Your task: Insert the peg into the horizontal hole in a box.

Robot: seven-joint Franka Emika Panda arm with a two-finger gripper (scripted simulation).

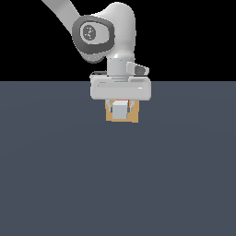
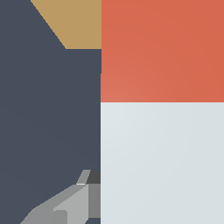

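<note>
- The gripper clamps the peg, its grey end facing us, red tip toward the box at 12 o'clock.
- Best practice: keep it level, centred on the hidden hole, advancing slowly.

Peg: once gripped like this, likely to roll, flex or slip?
The peg has flat faces and square edges, so it probably won't roll. It looks like a straight solid bar, likely stiff. The gripper holds it on flat sides; its smooth, plain surface could still let it slide.
</note>
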